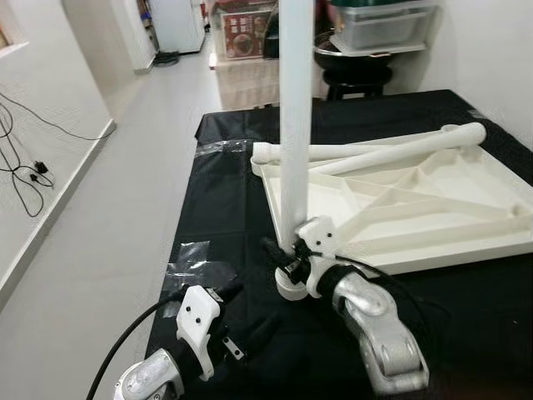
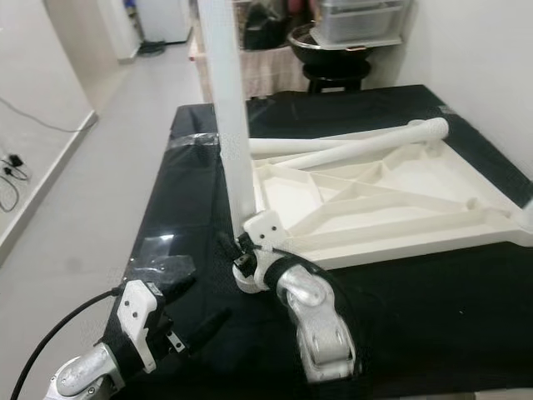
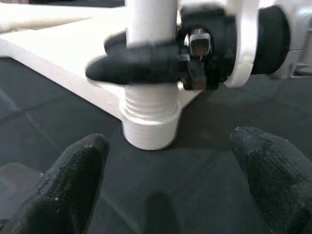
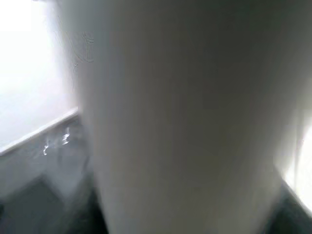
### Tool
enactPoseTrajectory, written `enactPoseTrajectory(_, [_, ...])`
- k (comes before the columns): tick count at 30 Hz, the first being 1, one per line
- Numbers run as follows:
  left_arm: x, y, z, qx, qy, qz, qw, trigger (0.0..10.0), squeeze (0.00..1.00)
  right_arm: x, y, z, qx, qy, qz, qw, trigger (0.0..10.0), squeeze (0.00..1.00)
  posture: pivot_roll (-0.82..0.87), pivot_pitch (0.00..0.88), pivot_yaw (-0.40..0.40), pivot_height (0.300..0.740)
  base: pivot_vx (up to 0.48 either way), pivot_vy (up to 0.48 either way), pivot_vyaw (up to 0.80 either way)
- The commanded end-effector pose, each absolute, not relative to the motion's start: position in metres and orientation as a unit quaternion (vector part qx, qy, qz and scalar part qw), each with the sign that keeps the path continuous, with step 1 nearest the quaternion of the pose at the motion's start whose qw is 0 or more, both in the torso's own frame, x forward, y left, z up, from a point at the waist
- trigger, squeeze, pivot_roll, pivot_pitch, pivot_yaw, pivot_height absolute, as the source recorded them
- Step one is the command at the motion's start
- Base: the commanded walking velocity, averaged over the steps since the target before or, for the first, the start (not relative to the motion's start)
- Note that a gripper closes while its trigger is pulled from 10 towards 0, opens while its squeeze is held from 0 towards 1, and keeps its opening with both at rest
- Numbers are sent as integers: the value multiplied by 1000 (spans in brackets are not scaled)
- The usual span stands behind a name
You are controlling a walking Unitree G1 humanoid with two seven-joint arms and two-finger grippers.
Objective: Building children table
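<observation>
Black sheeting [image 1: 233,192] covered a work table in a pale room, with loose cables [image 1: 25,179] trailing along the wall at nine o'clock and storage boxes [image 1: 379,25] and a dark stool [image 1: 358,79] at twelve. Patches of clear tape [image 1: 196,262] shone on the sheet near seven o'clock.

At seven o'clock the left gripper [image 1: 241,321] hovered low over the sheet, its two black fingers [image 3: 73,180] spread wide and holding nothing; its wrist camera looked between them at the base of an upright leg [image 1: 296,125].

That white leg stood on end at the centre, its threaded foot [image 3: 148,122] just off the near corner of the tabletop [image 1: 433,208]. The right gripper [image 1: 287,258], reaching in from five o'clock, was clamped round the leg low down, just above the thread, with a black finger [image 3: 141,68] wrapped across the tube. Its own wrist camera showed the white tube [image 4: 180,117] up close and blurred.

From centre towards three o'clock the white tabletop lay upside down on the sheet, its ribbed underside facing up. Two more legs [image 1: 400,148] lay across its far edge, side by side, angled towards two o'clock.
</observation>
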State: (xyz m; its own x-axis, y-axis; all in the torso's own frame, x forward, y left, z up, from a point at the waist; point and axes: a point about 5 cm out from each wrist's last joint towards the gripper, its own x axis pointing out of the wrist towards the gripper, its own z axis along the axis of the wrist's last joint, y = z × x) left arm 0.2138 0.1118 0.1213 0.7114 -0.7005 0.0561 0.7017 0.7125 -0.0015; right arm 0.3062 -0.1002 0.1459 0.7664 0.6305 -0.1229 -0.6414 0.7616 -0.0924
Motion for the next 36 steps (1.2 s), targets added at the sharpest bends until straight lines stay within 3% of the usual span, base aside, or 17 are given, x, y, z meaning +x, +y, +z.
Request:
enactPoseTrajectory(1, [213, 114, 117, 0, -14, -374, 927, 10000, 0, 309, -96, 151, -38, 38, 375, 925, 10000, 1000, 87, 129, 77, 740, 0, 0, 0])
enactPoseTrajectory(2, [213, 114, 117, 3, -15, -372, 928, 10000, 0, 311, -94, 161, -37, 21, 430, 902, 10000, 1000, 90, 128, 76, 740, 0, 0, 0])
enactPoseTrajectory(3, [213, 114, 117, 3, -15, -372, 928, 10000, 0, 311, -94, 161, -37, 21, 430, 902, 10000, 1000, 90, 128, 76, 740, 0, 0, 0])
enactPoseTrajectory(4, [214, 114, 116, 5, -15, -371, 928, 10000, 0, 310, -93, 169, -42, 10, 486, 873, 10000, 310, 94, 124, 72, 740, 0, 0, 0])
enactPoseTrajectory(6, [214, 113, 116, 5, -15, -371, 928, 10000, 0, 308, -93, 175, -48, 6, 518, 854, 10000, 310, 94, 124, 72, 740, 0, 0, 0])
enactPoseTrajectory(7, [214, 113, 116, 6, -15, -371, 928, 10000, 0, 310, -98, 175, -72, 18, 558, 827, 10000, 0, 97, 119, 67, 740, 0, 0, 0])
enactPoseTrajectory(9, [214, 113, 116, 6, -15, -371, 928, 10000, 0, 310, -98, 175, -72, 18, 558, 827, 10000, 0, 97, 119, 67, 740, 0, 0, 0])
enactPoseTrajectory(10, [215, 112, 116, 5, -15, -372, 928, 10000, 0, 313, -103, 173, -88, 36, 583, 807, 10000, 0, 98, 119, 65, 740, 0, 0, 0])
enactPoseTrajectory(16, [215, 110, 116, 3, -12, -376, 926, 10000, 0, 332, -117, 176, -93, 66, 618, 778, 10000, 0, 108, 115, 63, 740, 0, 0, 0])
enactPoseTrajectory(17, [214, 109, 116, 3, -12, -378, 926, 10000, 0, 335, -119, 179, -87, 67, 623, 774, 4392, 0, 108, 119, 62, 740, 0, 0, 0])
enactPoseTrajectory(19, [214, 109, 116, 2, -11, -379, 925, 10000, 0, 337, -120, 181, -83, 67, 628, 771, 4392, 0, 108, 119, 61, 740, 0, 0, 0])
enactPoseTrajectory(20, [214, 108, 115, 2, -11, -381, 925, 10000, 0, 339, -121, 183, -71, 66, 632, 769, 0, 0, 105, 118, 63, 740, 0, 0, 0])
enactPoseTrajectory(28, [211, 104, 116, -4, -10, -400, 916, 10000, 0, 339, -132, 181, -52, 72, 645, 759, 0, 0, 94, 121, 66, 740, 0, 0, 0])
enactPoseTrajectory(31, [208, 101, 117, -6, -9, -412, 911, 10000, 0, 336, -140, 171, -58, 78, 625, 775, 0, 0, 78, 130, 60, 740, 0, 0, 0])
enactPoseTrajectory(33, [207, 101, 117, -6, -9, -413, 910, 10000, 0, 335, -144, 166, -65, 81, 596, 796, 0, 0, 72, 133, 56, 740, 0, 0, 0])
enactPoseTrajectory(35, [207, 102, 117, -7, -11, -406, 914, 10000, 0, 333, -151, 146, -65, 84, 433, 895, 0, 0, 56, 143, 40, 740, 0, 0, 0])
enactPoseTrajectory(36, [207, 102, 117, -7, -11, -406, 914, 10000, 0, 333, -151, 146, -65, 84, 433, 895, 0, 0, 56, 143, 40, 740, 0, 0, 0])
